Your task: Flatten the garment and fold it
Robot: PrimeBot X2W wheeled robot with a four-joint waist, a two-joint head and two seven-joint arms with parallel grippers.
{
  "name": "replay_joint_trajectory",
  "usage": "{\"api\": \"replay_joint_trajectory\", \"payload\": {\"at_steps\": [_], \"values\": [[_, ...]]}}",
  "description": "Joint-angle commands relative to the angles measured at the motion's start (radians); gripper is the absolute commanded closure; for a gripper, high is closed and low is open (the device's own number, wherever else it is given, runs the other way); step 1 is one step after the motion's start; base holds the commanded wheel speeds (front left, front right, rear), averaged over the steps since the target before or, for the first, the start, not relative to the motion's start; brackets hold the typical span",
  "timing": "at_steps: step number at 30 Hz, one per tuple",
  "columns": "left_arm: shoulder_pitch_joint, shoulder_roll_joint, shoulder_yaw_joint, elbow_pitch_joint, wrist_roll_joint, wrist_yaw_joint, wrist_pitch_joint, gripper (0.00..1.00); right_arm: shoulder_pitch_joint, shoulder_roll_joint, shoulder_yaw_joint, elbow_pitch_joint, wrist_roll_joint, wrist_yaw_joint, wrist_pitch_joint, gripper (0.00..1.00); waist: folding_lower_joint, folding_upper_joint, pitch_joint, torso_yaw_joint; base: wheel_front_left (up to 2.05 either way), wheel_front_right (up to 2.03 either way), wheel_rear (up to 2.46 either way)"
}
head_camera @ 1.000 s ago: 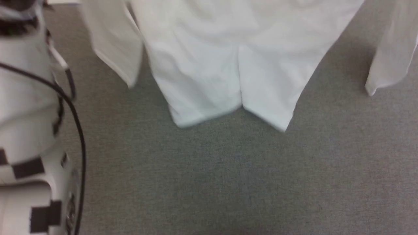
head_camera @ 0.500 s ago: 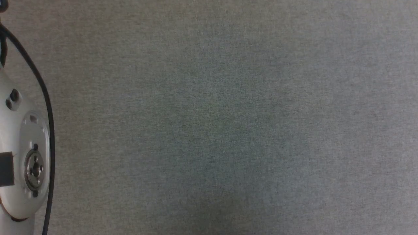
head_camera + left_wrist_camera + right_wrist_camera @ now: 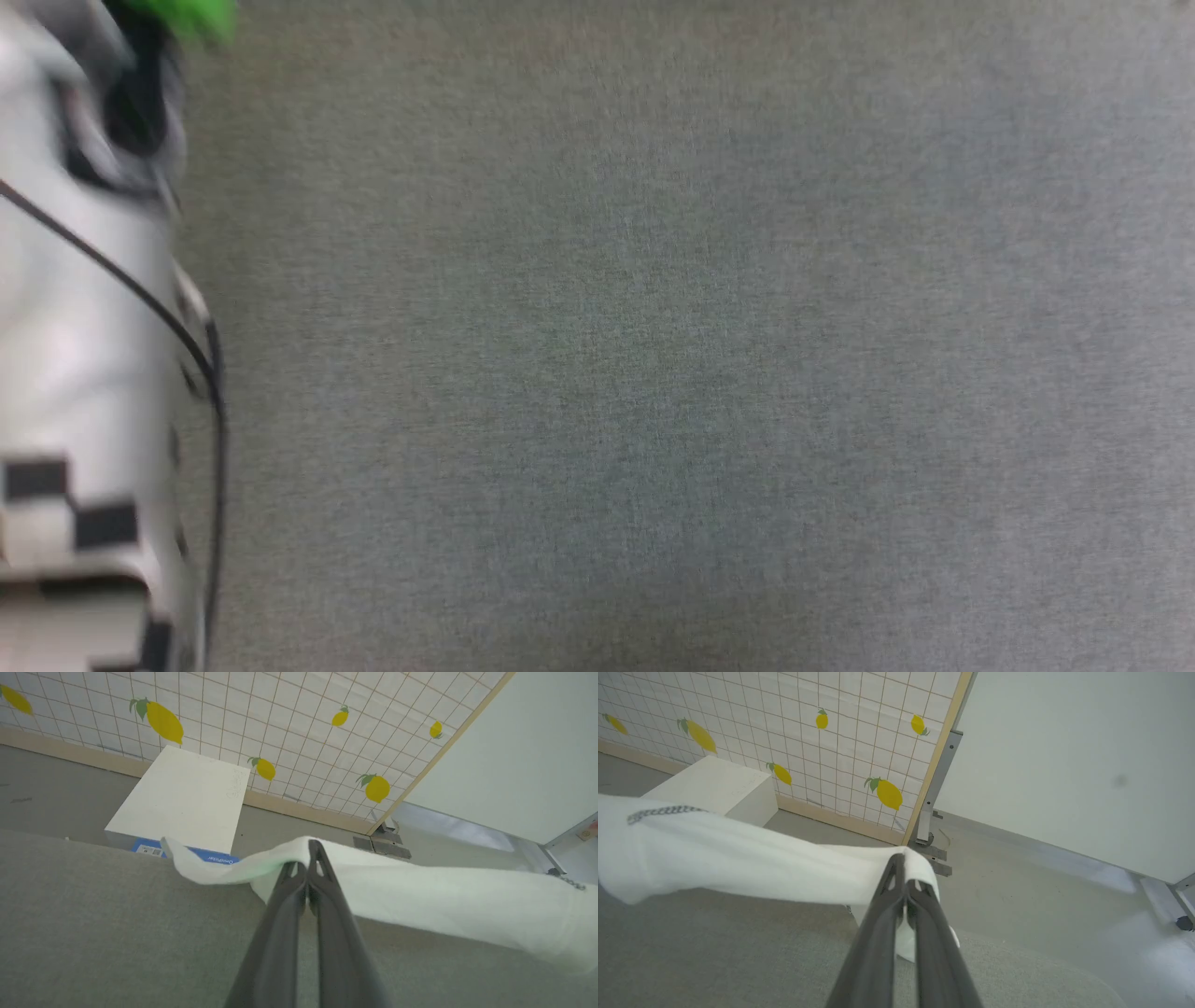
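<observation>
The garment (image 3: pixel 444 896) is a white thin shirt, stretched in the air above the grey cloth surface (image 3: pixel 93 933). My left gripper (image 3: pixel 308 848) is shut on one edge of it, the cloth draping over the fingertips. My right gripper (image 3: pixel 902 861) is shut on another edge of the garment (image 3: pixel 738 863), which runs off to the left with a dark stitched seam (image 3: pixel 663 810) showing. In the head view my pale left forearm (image 3: pixel 84 373) stands at the left edge over the grey surface (image 3: pixel 653 373).
A rigid white box (image 3: pixel 182 798) stands on the floor beyond the grey surface, against a lemon-patterned tiled panel (image 3: pixel 280 718). The box (image 3: pixel 710 786) also appears left in the right wrist view. A metal post foot (image 3: pixel 931 851) and a pale wall (image 3: pixel 1064 765) lie behind.
The head picture has shifted: a second ago the hanging garment filled its top, and now bare grey surface lies there. The left forearm sits differently at the left edge, blurred.
</observation>
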Motion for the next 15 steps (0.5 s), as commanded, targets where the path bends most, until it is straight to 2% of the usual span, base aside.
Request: {"api": "replay_joint_trajectory", "payload": {"at_steps": [1, 5, 9, 15], "values": [[0.068, 0.009, -0.004, 0.000, 0.001, -0.008, 0.009, 1.00, 0.064, -0.022, 0.000, -0.015, 0.024, -0.002, 0.003, 1.00, -0.0001, 0.0000, -0.075, 0.022, 0.00, 0.00, 0.00], [0.280, 0.011, -0.039, -0.034, -0.010, -0.021, 0.069, 1.00, 0.278, -0.039, 0.000, -0.092, 0.085, -0.002, 0.034, 1.00, -0.0001, 0.0000, -0.163, 0.038, 0.00, 0.00, 0.00], [0.492, 0.002, -0.051, -0.119, -0.057, -0.017, 0.153, 1.00, 0.502, -0.036, -0.062, -0.202, 0.110, -0.002, 0.077, 1.00, -0.0001, 0.0000, -0.243, 0.052, 0.00, 0.00, 0.00], [0.792, 0.013, -0.060, -0.285, -0.103, 0.023, 0.264, 1.00, 0.838, 0.059, -0.231, -0.394, 0.095, -0.002, 0.154, 1.00, -0.0001, 0.0000, -0.336, 0.069, 0.00, 0.00, 0.00]]}}
